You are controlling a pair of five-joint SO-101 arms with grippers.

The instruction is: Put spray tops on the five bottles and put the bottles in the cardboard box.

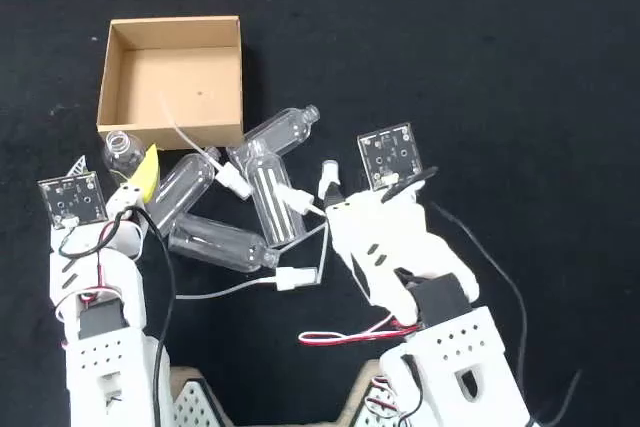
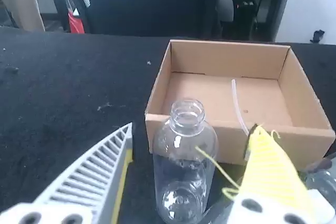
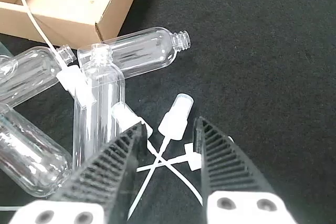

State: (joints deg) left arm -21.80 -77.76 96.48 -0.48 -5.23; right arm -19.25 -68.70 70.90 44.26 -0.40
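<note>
An uncapped clear bottle (image 2: 184, 171) stands upright in front of the cardboard box (image 2: 231, 135). My left gripper (image 2: 191, 129) is open, one finger on each side of the bottle with a gap at both. From above, this bottle (image 1: 122, 152) sits at the box's (image 1: 120, 32) near corner. Several more clear bottles (image 1: 280, 132) lie in a heap mid-table. My right gripper (image 3: 170, 127) is open with a white spray top (image 3: 177, 114) lying between its fingertips. The spray top's tube crosses another spray top (image 3: 126, 114).
Loose spray tops (image 1: 295, 277) with long thin tubes lie among the bottles. One tube (image 2: 237, 103) hangs into the box. Black cloth covers the table, with free room to the right. Red and white cables (image 1: 345, 332) run near the arm bases.
</note>
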